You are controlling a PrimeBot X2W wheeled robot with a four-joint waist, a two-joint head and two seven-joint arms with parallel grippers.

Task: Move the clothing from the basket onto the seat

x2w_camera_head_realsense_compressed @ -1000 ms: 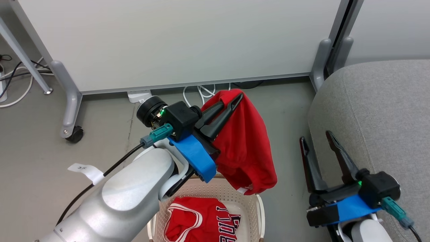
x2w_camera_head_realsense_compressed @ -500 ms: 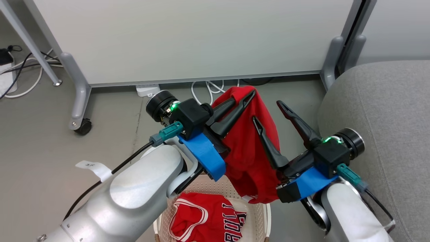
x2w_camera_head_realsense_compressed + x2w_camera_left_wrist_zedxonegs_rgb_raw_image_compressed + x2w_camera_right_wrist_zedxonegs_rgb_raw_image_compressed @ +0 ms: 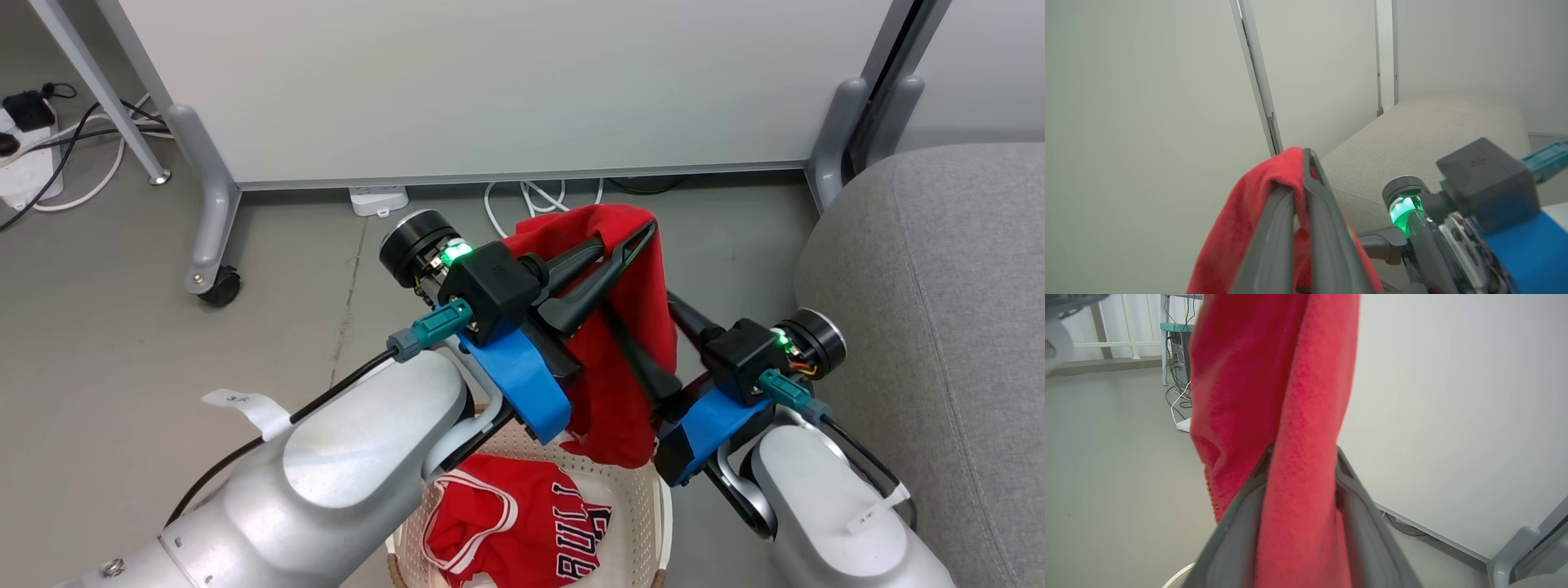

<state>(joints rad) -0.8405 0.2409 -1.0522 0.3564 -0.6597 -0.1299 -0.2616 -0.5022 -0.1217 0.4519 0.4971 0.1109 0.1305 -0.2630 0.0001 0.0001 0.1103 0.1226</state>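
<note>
While left tool [image 3: 635,237] pinches red garment [image 3: 608,404] above basket [image 3: 629,490], right tool [image 3: 1304,457] astride it, grip unclear.

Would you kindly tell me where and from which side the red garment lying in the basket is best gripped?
Probably from straight above, on the raised fold beside its white-trimmed opening. The garment lies crumpled low inside the basket, whose walls bar any sideways approach, and that bunched trim offers a ridge to close on.
</note>
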